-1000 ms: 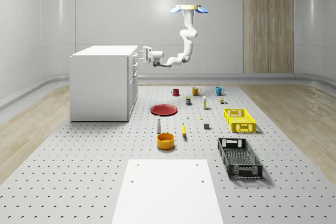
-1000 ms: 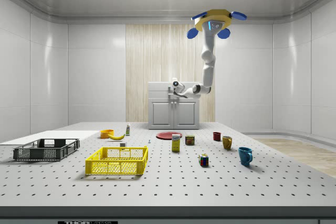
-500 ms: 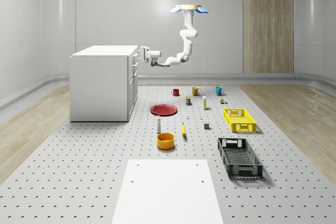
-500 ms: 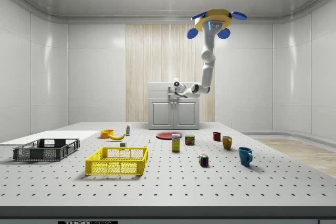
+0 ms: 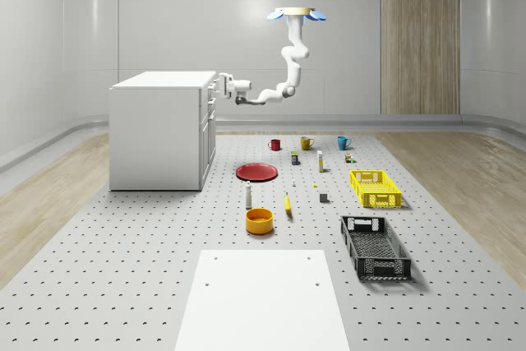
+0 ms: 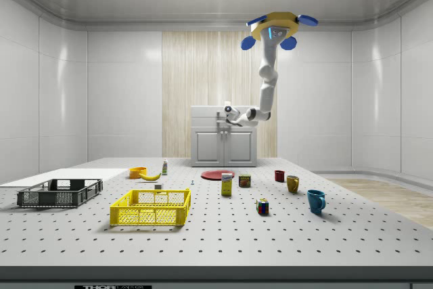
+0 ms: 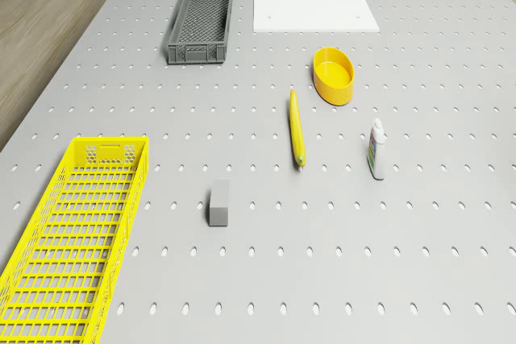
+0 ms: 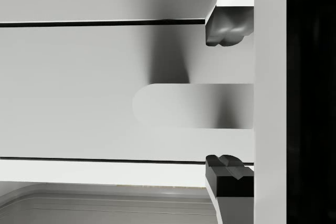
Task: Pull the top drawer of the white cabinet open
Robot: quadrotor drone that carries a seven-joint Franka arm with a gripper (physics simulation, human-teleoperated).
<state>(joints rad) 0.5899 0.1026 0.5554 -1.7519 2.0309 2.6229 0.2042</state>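
Note:
The white cabinet [image 5: 160, 133] stands on the pegboard table at the whole-scene view's left and against the back wall in the side view [image 6: 223, 145]. Its top drawer [image 5: 210, 88] is closed. The drone [image 5: 296, 14] hovers high above the table, to the right of the cabinet. Its arm reaches down and left, bringing the gripper [image 5: 219, 86] to the drawer front. In the wrist view the drawer's pale handle [image 8: 194, 106] lies between the two fingertips [image 8: 226, 30], which stand apart from it. The gripper [image 8: 227, 103] is open.
A red plate [image 5: 257, 172], three mugs [image 5: 306, 143], a yellow crate [image 5: 376, 187], a black crate [image 5: 375, 247], an orange bowl [image 5: 259, 220], a banana [image 7: 297, 128], a bottle [image 7: 376, 149] and a grey block [image 7: 218, 203] lie on the table. A white sheet [image 5: 263, 297] lies in front.
Over the last second the gripper has moved left to the cabinet's top drawer front and the forearm has risen a little. The drone has stayed in place.

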